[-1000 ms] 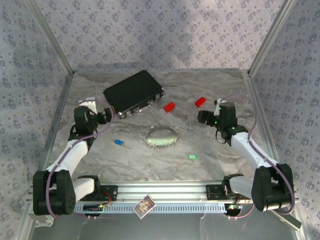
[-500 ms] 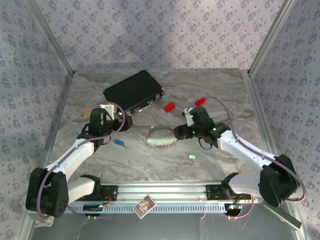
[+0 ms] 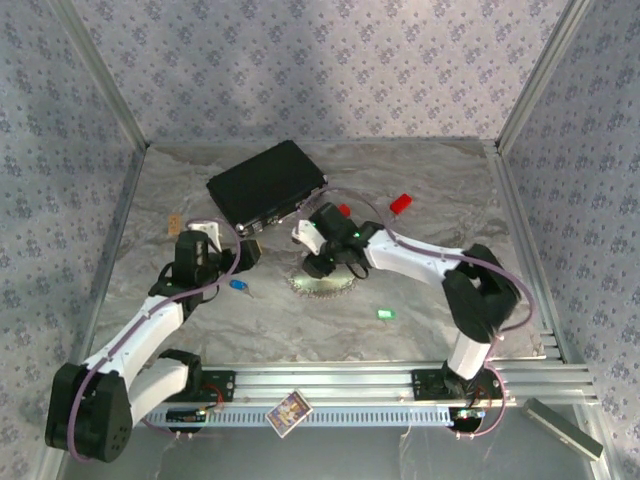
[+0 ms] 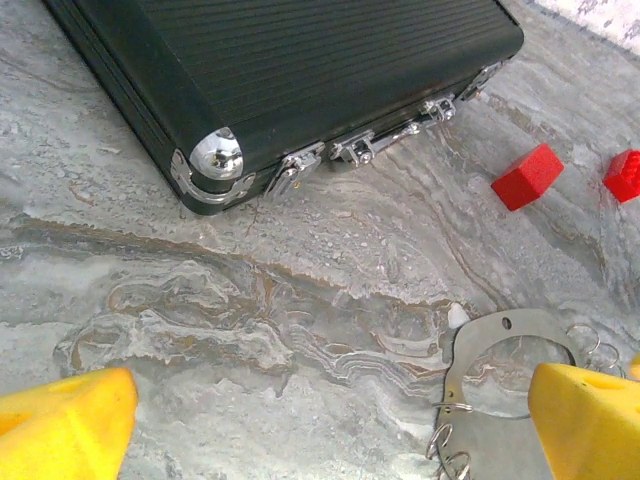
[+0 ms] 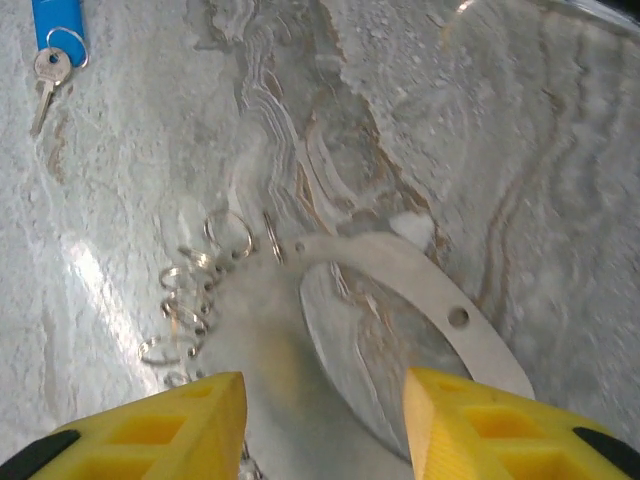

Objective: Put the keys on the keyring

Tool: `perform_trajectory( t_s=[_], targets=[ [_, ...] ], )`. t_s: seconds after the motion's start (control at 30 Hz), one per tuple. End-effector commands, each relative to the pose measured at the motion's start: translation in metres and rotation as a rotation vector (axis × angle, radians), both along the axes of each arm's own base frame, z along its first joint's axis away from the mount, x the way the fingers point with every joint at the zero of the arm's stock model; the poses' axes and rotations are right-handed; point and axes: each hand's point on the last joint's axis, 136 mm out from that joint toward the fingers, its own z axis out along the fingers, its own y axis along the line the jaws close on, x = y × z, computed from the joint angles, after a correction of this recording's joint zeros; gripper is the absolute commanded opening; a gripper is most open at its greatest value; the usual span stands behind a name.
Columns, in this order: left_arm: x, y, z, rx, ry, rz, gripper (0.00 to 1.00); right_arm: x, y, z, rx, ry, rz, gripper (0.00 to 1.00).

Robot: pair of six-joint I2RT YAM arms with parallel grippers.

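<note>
The keyring (image 3: 330, 287) is a flat silvery ring plate with several small wire rings along its edge, lying mid-table. My right gripper (image 3: 318, 264) hovers just over it, half open and closing. In the right wrist view its yellow fingers (image 5: 150, 430) stand either side of the plate's broad part (image 5: 270, 360), with nothing pinched. The blue-headed key (image 3: 238, 285) lies left of the ring, also in the right wrist view (image 5: 55, 25). The green-headed key (image 3: 386, 314) lies to the near right. My left gripper (image 3: 247, 253) is open above bare table, with the keyring (image 4: 500, 365) by its right finger.
A black case (image 3: 266, 184) with metal latches lies at the back left, close ahead of the left gripper (image 4: 300, 80). Two red blocks (image 3: 401, 203) (image 4: 527, 177) sit behind the ring. A small card (image 3: 288, 412) rests on the front rail. Patterned walls enclose the table.
My right arm has swung left from the table's right side to above the keyring, its jaws narrowing to about half open. The left gripper has moved right and slightly nearer, close to the blue key.
</note>
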Motion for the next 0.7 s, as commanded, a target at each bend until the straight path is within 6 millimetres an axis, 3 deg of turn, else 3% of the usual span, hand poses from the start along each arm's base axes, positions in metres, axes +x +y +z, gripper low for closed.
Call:
perform_trajectory(
  t_s=[0.0,0.2,0.67],
  targets=[
    [-0.002,0.007,0.009,-0.011,-0.033,0.046,1.0,-0.006,0.014,-0.009,-0.05,0.041,0.123,0.44],
    [-0.009,0.017,0.022,-0.001,-0.082,0.081,1.0,-0.004,0.035,-0.022,-0.065,0.138,0.195,0.38],
    [-0.02,0.029,0.037,0.0,-0.14,0.128,1.0,-0.001,0.04,-0.049,-0.147,0.293,0.198,0.34]
  ],
)
